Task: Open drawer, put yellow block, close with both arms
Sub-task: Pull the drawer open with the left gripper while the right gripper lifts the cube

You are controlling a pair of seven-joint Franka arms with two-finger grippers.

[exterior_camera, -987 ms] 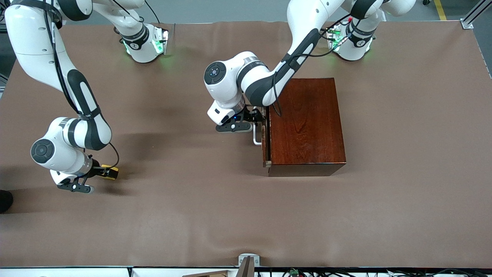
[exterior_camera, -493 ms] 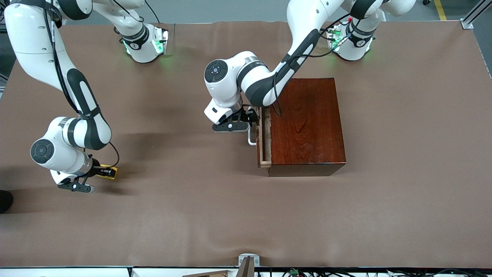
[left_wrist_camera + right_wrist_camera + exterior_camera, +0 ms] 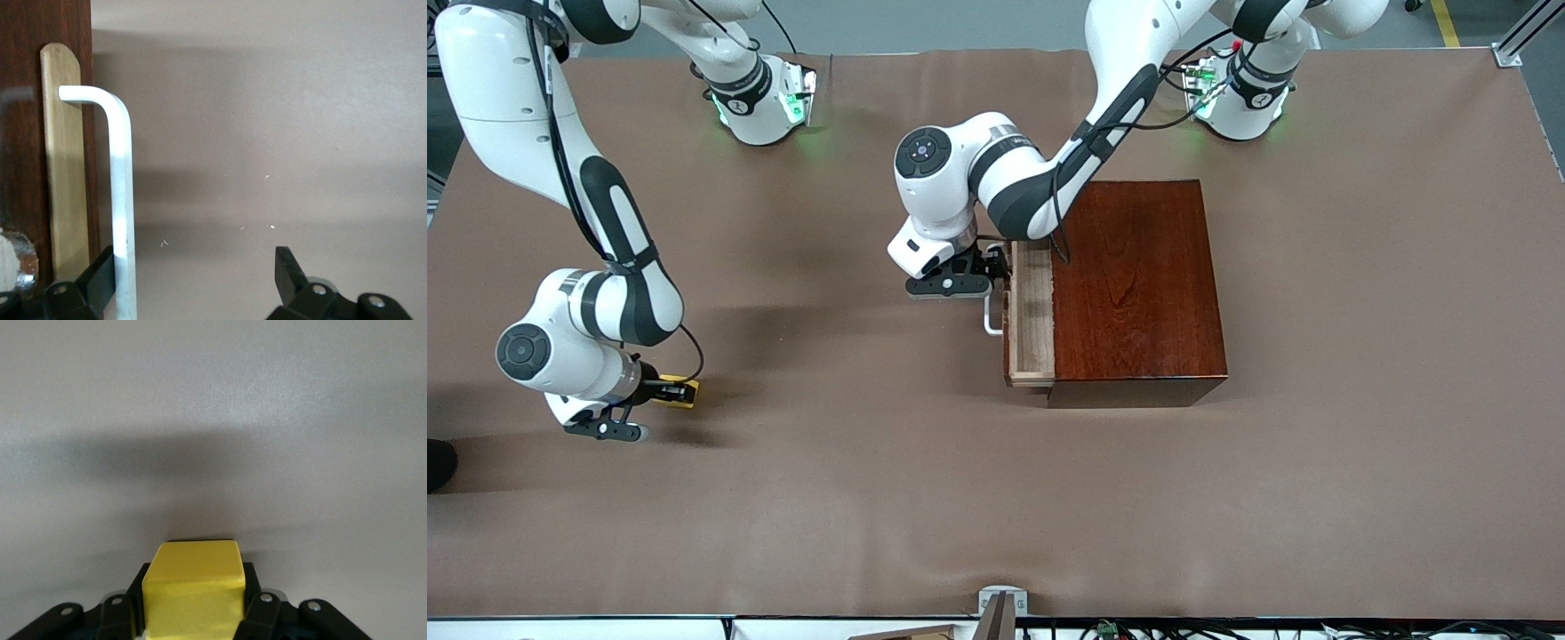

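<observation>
The left gripper (image 3: 996, 264) sits at the drawer (image 3: 1031, 316) front, its fingers spread wide around the white handle (image 3: 121, 200) without clamping it; the light-wood tray juts partly out of the dark wooden box (image 3: 1138, 289). Toward the right arm's end of the table (image 3: 1360, 356), the right gripper (image 3: 671, 391) is clamped on the yellow block (image 3: 193, 587).

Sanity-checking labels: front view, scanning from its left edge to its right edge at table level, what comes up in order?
Right gripper shut on the yellow block → left gripper at the white handle → drawer, partly pulled out → dark wooden box.
</observation>
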